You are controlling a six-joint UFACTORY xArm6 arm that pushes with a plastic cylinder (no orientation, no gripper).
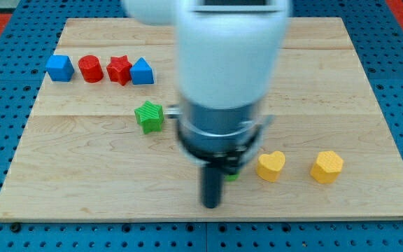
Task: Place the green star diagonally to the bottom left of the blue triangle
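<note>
The green star (149,116) lies on the wooden board (75,175), left of centre. The blue triangle (142,71) sits above it near the view's top left, at the right end of a row of blocks. The star is just below the triangle and slightly to its right. My rod comes down in the middle of the view and my tip (211,206) moves low over the board near the bottom, well to the right of and below the star, not touching it.
A blue cube (59,68), a red cylinder (89,69) and a red star (119,69) line up left of the triangle. A yellow heart (271,166) and a yellow hexagon (326,166) lie at the right. A small green block (232,175) peeks out behind the rod.
</note>
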